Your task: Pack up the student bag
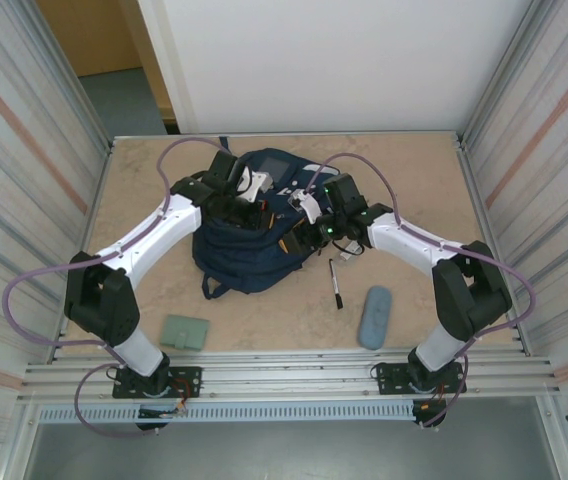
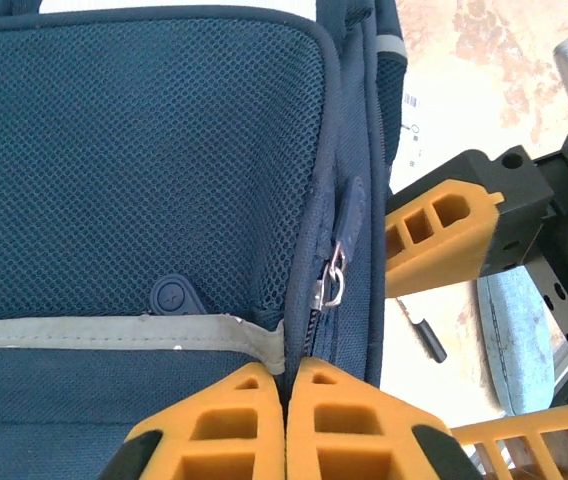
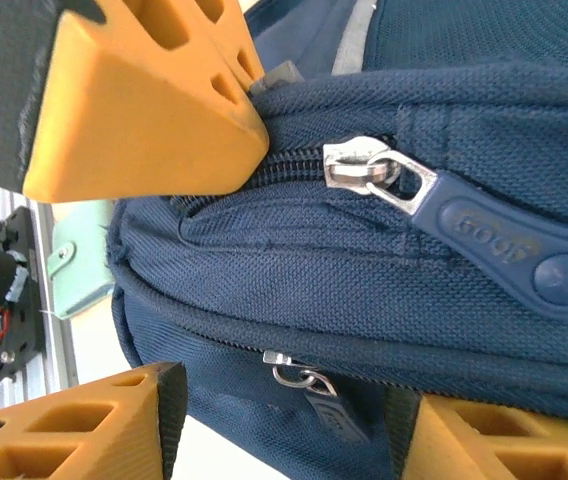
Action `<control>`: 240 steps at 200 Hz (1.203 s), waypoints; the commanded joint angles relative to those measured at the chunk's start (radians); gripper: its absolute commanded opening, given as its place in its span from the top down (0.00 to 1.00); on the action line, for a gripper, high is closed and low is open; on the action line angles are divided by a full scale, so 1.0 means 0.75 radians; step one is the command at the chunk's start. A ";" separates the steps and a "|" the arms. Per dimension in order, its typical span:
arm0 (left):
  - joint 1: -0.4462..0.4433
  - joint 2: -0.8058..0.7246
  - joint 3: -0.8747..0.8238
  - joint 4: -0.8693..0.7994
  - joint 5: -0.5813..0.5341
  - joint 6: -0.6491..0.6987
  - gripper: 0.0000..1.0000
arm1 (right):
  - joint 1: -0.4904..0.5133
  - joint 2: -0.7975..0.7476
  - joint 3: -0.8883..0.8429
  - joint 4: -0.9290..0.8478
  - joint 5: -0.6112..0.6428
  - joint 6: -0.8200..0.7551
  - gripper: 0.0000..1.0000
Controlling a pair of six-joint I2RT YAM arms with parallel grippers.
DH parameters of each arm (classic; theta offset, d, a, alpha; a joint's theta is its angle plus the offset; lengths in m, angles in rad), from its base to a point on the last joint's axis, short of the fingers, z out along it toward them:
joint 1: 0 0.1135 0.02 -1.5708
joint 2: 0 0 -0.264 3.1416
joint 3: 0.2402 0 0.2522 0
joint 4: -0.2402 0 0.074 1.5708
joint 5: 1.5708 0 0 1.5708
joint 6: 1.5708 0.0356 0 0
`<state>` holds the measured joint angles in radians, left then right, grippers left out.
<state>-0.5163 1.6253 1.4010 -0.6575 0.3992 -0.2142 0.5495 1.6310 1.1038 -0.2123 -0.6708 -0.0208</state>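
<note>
The student bag (image 1: 247, 255), a navy backpack, lies mid-table between both arms. My left gripper (image 1: 251, 212) is over its top. In the left wrist view it (image 2: 289, 372) is shut, pinching the bag's fabric (image 2: 144, 130) at the seam beside a metal zipper pull (image 2: 334, 278). My right gripper (image 1: 309, 235) is at the bag's right side. In the right wrist view it (image 3: 294, 392) is open, straddling the bag's edge (image 3: 304, 270), with a small zipper pull (image 3: 309, 385) between the fingers. A larger pull (image 3: 504, 235) lies above it, near the left gripper's orange finger (image 3: 144, 110).
A black pen (image 1: 336, 283) lies on the table right of the bag. A grey-blue pencil case (image 1: 374, 316) sits near the front right and a green wallet (image 1: 185, 331) near the front left. Striped curtains enclose both sides.
</note>
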 commanded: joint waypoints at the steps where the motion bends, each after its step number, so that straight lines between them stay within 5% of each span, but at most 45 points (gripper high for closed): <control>1: -0.003 -0.036 0.073 0.012 0.123 0.030 1.00 | -0.017 -0.005 0.004 -0.044 -0.007 -0.081 0.46; 32: -0.004 -0.025 0.061 0.049 0.152 0.002 1.00 | 0.025 0.060 0.046 -0.074 -0.076 -0.090 0.63; 59: -0.005 -0.005 0.086 0.024 0.154 0.003 1.00 | 0.080 0.052 0.048 -0.071 0.003 -0.071 0.89; 74: -0.004 -0.013 0.076 0.022 0.108 0.005 1.00 | 0.146 0.042 0.110 -0.192 0.094 -0.092 0.94; 127: -0.003 0.017 0.077 0.057 0.098 -0.048 1.00 | 0.331 0.064 0.124 -0.085 0.089 0.059 0.98; 153: -0.005 0.034 0.065 0.082 0.108 -0.078 1.00 | 0.403 0.110 0.096 0.051 0.095 0.162 0.92; 188: -0.003 0.026 0.054 0.083 0.091 -0.030 1.00 | 0.393 0.057 0.062 0.028 0.083 0.226 0.76; 229: 0.010 0.020 0.032 0.104 0.107 -0.021 1.00 | 0.343 -0.021 0.003 -0.003 0.028 0.299 0.72; 240: 0.009 0.017 0.017 0.125 0.122 -0.028 1.00 | 0.351 -0.012 -0.011 0.035 0.017 0.330 0.80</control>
<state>-0.4931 1.6512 1.4132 -0.7052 0.4046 -0.2398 0.7918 1.6417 1.1294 -0.2153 -0.5552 0.1654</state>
